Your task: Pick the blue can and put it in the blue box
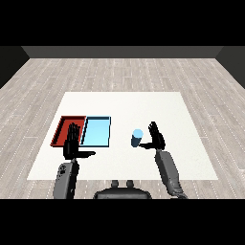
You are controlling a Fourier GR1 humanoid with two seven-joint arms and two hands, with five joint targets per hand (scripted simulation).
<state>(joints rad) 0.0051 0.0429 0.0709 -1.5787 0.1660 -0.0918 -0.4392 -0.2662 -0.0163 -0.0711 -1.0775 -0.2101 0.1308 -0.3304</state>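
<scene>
A blue can (137, 138) stands upright on the white table (124, 107), right of the light blue tray (96, 131). My right hand (157, 137) is just to the can's right, fingers straight and pointing up, thumb reaching toward the can's base; it does not curl round the can. My left hand (72, 142) hovers with straight fingers over the near edge of the red tray (64, 124), thumb pointing right.
The red tray and the light blue tray lie side by side at the table's left. Both trays hold nothing. The table's front edge runs beneath my forearms.
</scene>
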